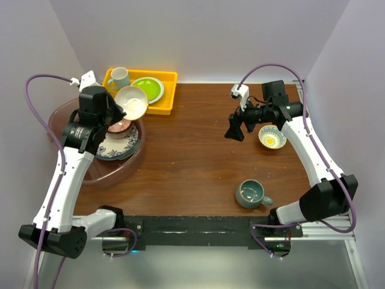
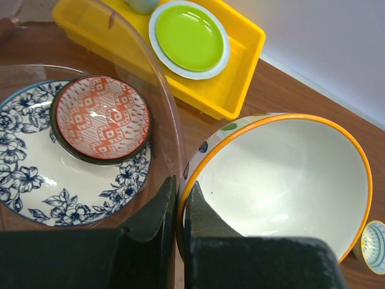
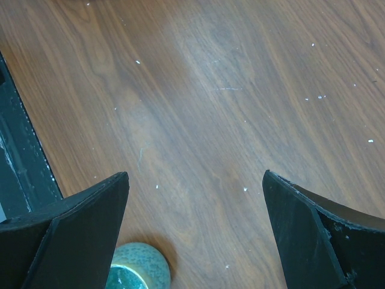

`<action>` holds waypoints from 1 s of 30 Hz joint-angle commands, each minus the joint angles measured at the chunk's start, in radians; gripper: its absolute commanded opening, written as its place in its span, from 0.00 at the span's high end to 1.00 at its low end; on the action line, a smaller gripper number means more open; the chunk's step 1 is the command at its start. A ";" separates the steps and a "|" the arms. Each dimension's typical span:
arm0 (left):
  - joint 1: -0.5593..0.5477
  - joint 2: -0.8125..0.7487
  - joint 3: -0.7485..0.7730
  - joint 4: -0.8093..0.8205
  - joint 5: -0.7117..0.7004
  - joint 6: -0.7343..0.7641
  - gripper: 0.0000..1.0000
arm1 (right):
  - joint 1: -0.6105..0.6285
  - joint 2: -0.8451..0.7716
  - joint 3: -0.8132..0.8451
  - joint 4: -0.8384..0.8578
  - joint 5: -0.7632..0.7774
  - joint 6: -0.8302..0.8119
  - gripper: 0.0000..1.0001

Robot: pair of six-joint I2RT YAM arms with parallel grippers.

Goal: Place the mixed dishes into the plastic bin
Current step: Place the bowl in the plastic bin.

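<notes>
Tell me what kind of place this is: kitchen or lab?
Likely a robot lab cell, not a kitchen: bare white walls around a wooden table, left arm and right arm bolted to a black rail, dishes staged in a yellow tray and clear plastic bin.

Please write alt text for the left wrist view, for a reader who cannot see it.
The left gripper is shut on the orange rim of a large white bowl, next to the wall of the clear plastic bin. Inside the bin, a small red patterned bowl sits on a blue floral plate; behind, a yellow tray holds a lime-green plate.
</notes>
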 commanded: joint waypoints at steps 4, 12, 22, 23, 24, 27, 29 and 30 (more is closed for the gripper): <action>0.064 -0.040 0.003 0.090 -0.052 0.002 1.00 | -0.002 -0.023 -0.011 0.029 -0.034 0.013 0.03; 0.173 0.010 -0.049 0.128 0.005 -0.004 1.00 | -0.003 -0.031 -0.023 0.032 -0.031 0.013 0.02; 0.298 0.088 -0.150 0.236 0.075 0.013 1.00 | -0.003 -0.041 -0.029 0.029 -0.029 0.009 0.02; 0.305 0.098 -0.155 0.242 0.078 0.019 1.00 | -0.002 -0.040 -0.031 0.029 -0.029 0.009 0.02; 0.309 0.107 -0.159 0.251 0.080 0.021 1.00 | -0.002 -0.040 -0.031 0.029 -0.031 0.011 0.02; 0.331 0.141 -0.179 0.271 0.101 0.033 1.00 | -0.003 -0.040 -0.029 0.029 -0.032 0.011 0.02; 0.343 0.165 -0.190 0.279 0.109 0.042 1.00 | -0.003 -0.040 -0.031 0.029 -0.032 0.011 0.02; 0.348 0.174 -0.193 0.288 0.112 0.044 1.00 | -0.002 -0.038 -0.031 0.029 -0.032 0.011 0.02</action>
